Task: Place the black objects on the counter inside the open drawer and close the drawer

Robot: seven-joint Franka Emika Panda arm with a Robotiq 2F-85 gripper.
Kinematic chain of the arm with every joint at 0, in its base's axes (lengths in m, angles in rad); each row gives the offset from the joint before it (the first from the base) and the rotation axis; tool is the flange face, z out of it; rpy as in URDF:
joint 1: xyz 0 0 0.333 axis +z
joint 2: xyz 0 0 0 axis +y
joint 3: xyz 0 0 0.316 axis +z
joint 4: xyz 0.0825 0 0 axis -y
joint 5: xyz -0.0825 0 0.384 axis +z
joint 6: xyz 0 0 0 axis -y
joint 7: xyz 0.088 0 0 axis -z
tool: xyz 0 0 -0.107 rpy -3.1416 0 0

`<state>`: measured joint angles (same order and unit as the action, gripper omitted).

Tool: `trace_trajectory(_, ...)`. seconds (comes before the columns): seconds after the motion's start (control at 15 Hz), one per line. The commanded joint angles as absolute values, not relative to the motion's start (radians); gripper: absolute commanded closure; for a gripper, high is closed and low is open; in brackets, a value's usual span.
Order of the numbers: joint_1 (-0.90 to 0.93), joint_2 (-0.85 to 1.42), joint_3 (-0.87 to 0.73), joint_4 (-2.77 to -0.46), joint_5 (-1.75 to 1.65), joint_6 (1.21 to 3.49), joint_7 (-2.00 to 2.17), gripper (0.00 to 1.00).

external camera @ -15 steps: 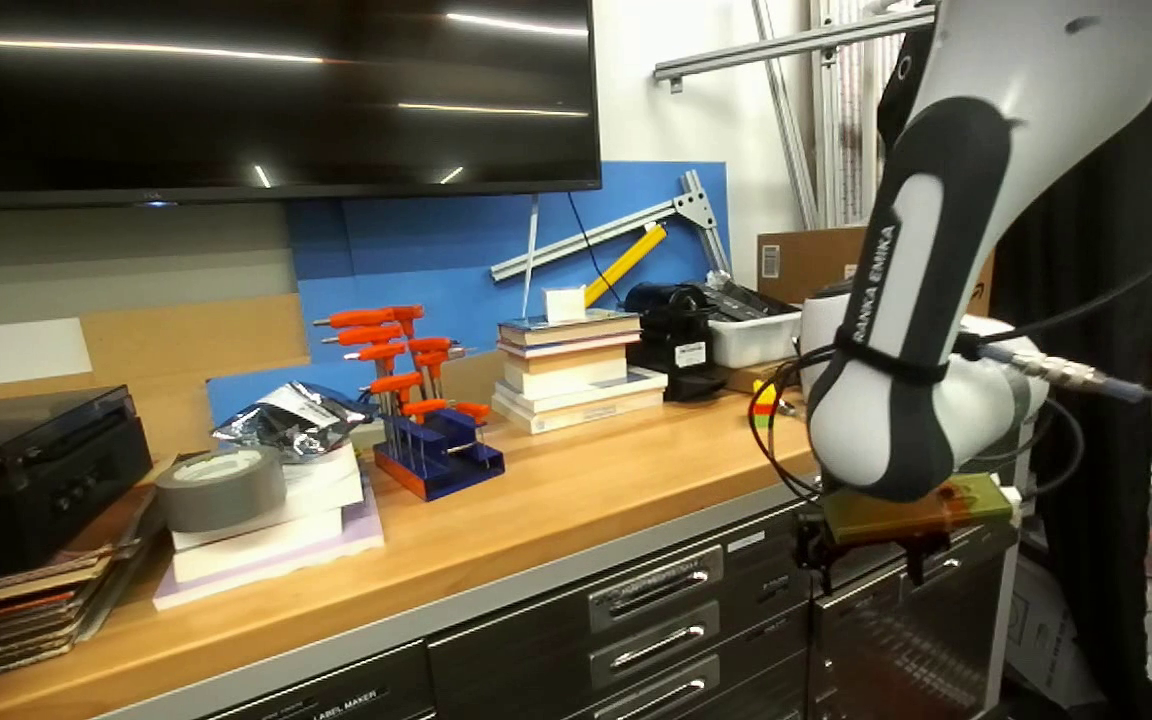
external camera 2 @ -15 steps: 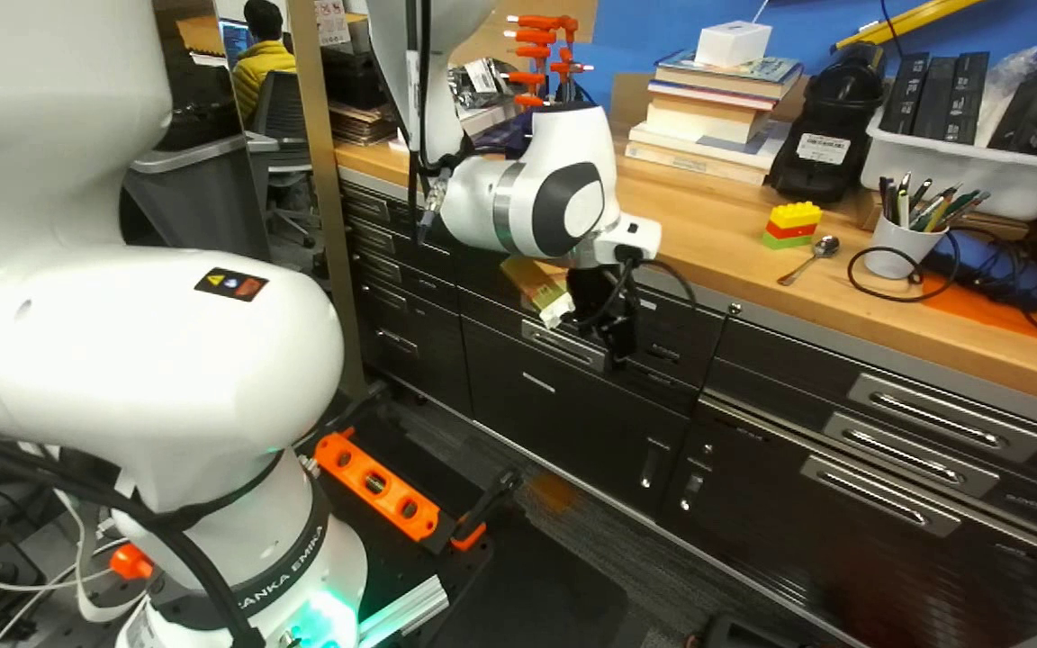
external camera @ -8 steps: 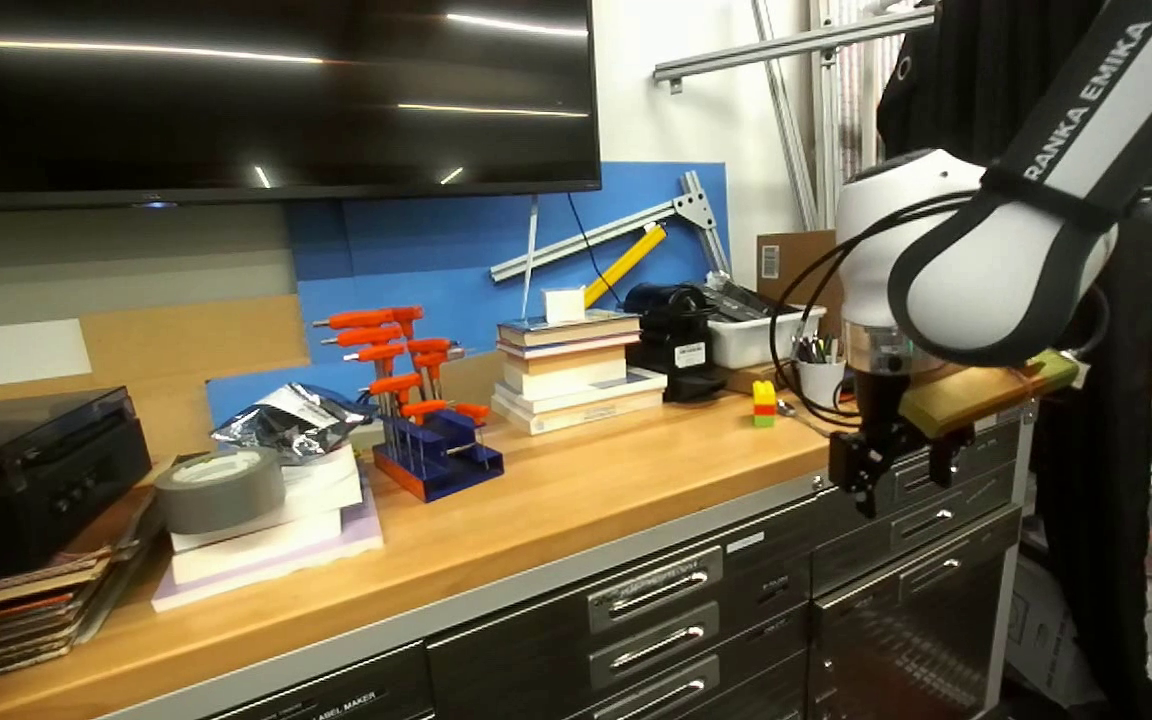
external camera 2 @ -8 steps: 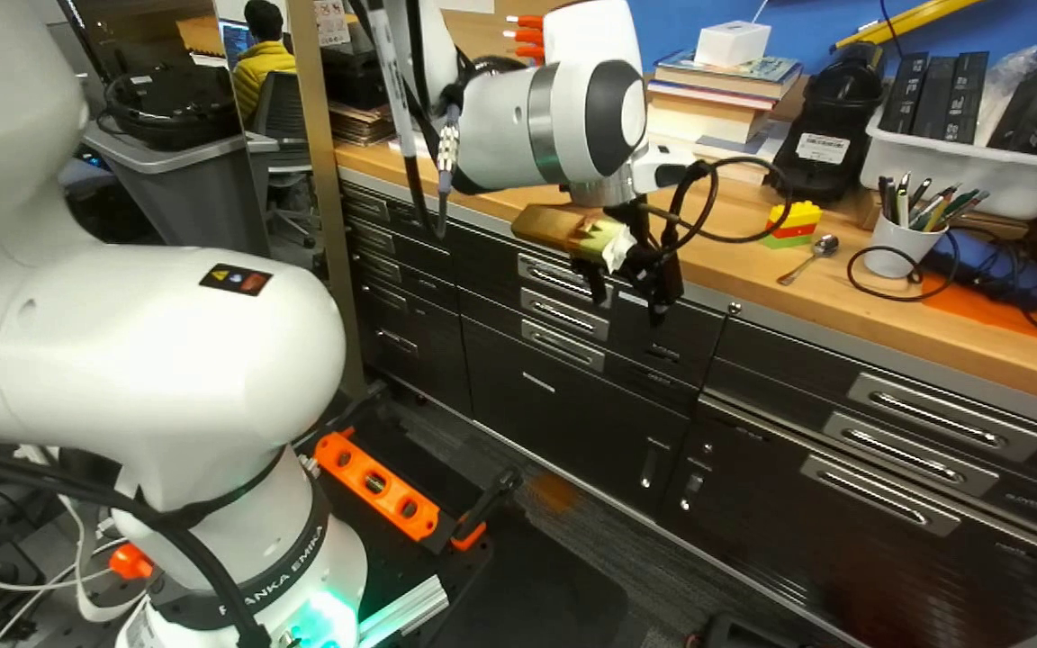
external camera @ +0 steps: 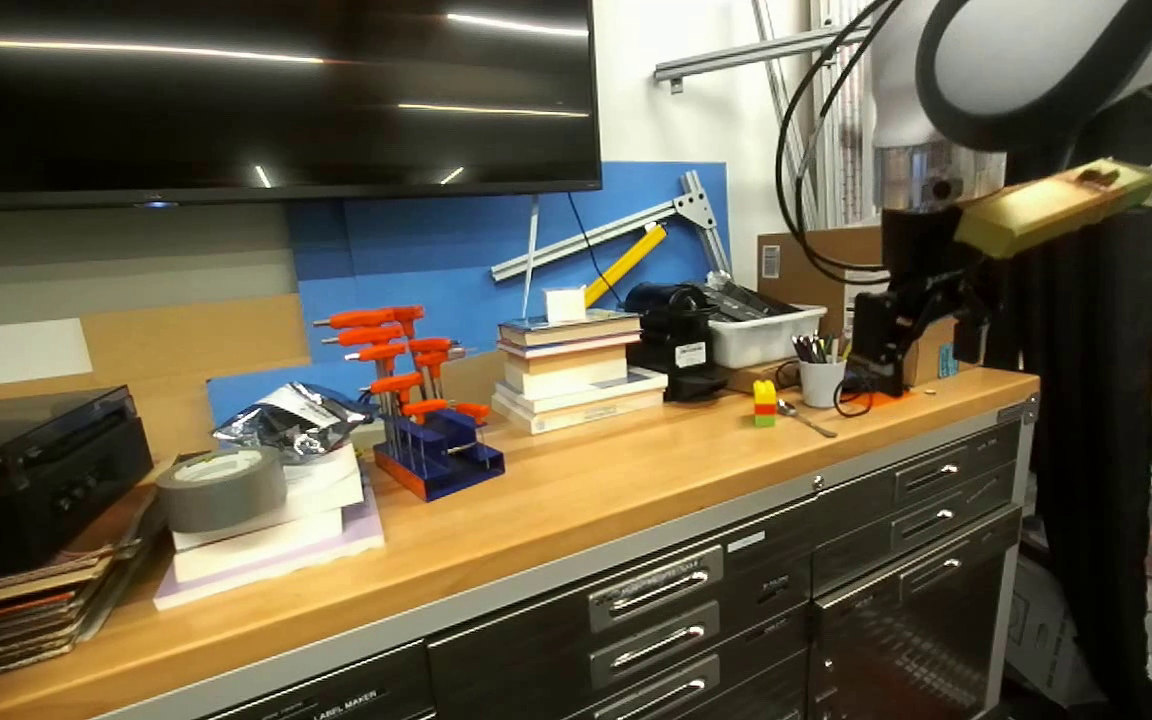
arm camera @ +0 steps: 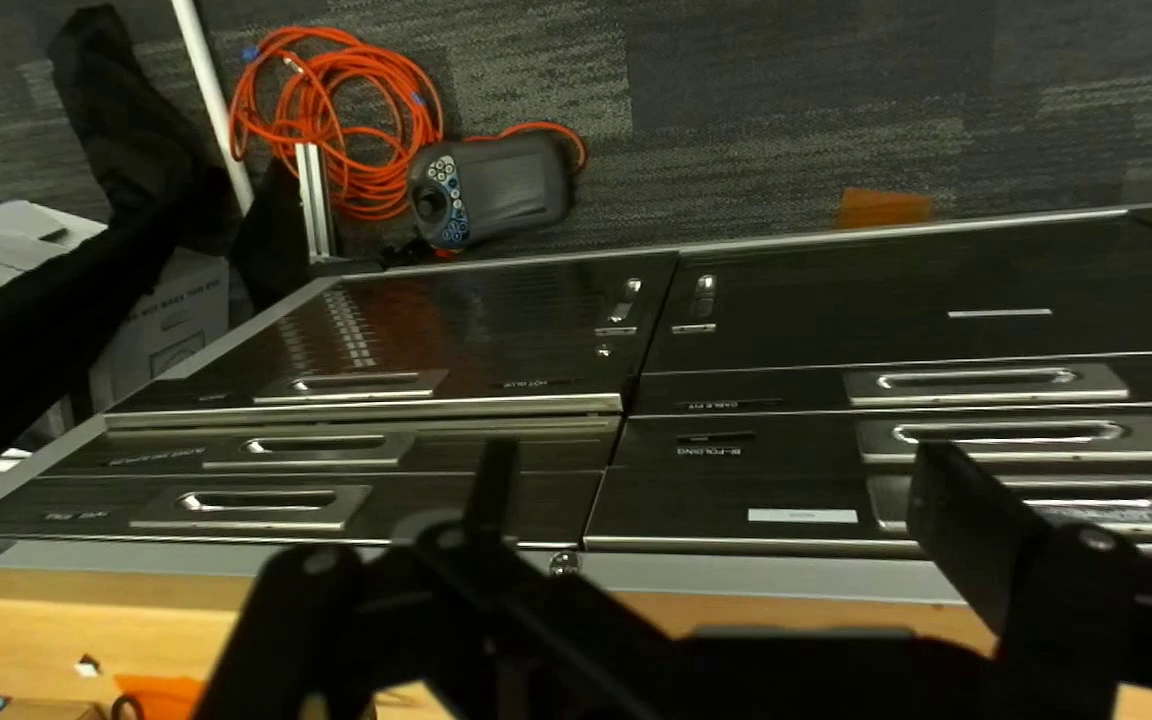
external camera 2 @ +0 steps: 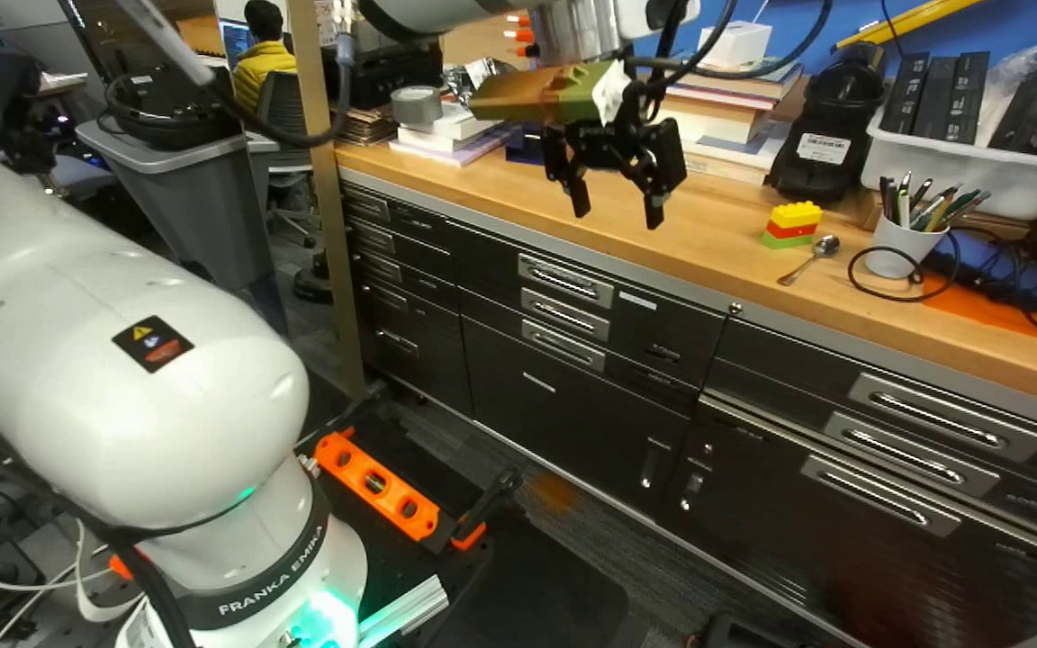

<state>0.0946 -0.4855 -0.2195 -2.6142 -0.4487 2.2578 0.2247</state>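
Exterior views both give me the long counter [external camera: 596, 480], loaded mostly toward its back edge, I suppose to leave working room along the front. Under the middle of that front edge sits the top wide drawer [external camera 2: 586, 283], probably the one meant; its face is flush, so none of the inside shows. At the right end, near the back edge, the white tub [external camera 2: 978, 166] props its black boxes [external camera 2: 960, 94] upright so they won't topple, and the book stack [external camera: 571, 375] stands along the same edge. My gripper [external camera 2: 617, 219] hangs higher than the front edge, fingers spread and pointing down, nothing between them; whether it is over the wood or just out in front, I can't tell. Before the tub, the pen cup [external camera 2: 901, 247] holds its pens [external camera 2: 919, 202] on end for easy reach. Smallest, the black objects: I can't pick them out anywhere, but with the drawer pushed in, I judge they're inside it and little is left to do.
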Motion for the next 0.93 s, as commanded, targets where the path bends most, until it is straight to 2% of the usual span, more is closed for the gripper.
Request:
trace_trajectory(0.0,0.01,-0.646,-0.131,-2.642,-0.337,2.177,0.098,0.0)
trace_trajectory(0.4,-0.009,-0.756,-0.154,-2.665,-0.229,2.117,-0.122,0.0)
trace_trajectory(0.87,-0.039,-0.728,-0.129,-2.662,-0.229,2.111,-0.126,0.0)
